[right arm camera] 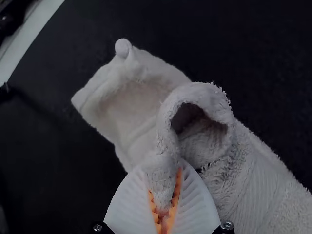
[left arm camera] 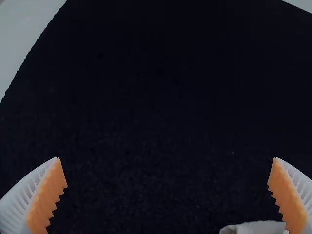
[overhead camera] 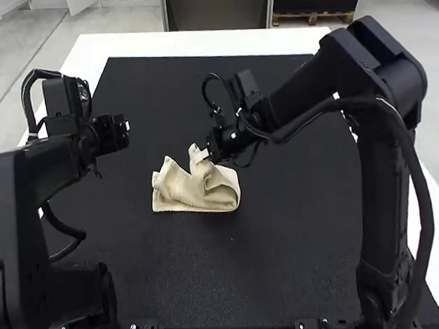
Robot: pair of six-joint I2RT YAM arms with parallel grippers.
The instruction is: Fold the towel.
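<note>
The right gripper [right arm camera: 163, 168] has its fingers closed on a pinched-up bit of the towel [overhead camera: 191, 187]; whether that is a corner or a bunched edge, I can't quite tell from here. Around the pinch the cloth lies rumpled, one part curled into an open loop, the rest resting near the middle of the black mat [overhead camera: 272, 274]. It looks to me like an early fold, or some straightening before one. The next move probably calls for drawing the pinched part out and laying it down flat, so the loop doesn't get trapped underneath. The right arm [overhead camera: 382, 168] bends high and angles down inward to the cloth. The left gripper [left arm camera: 166, 158] is spread wide and empty, above the mat's left side.
</note>
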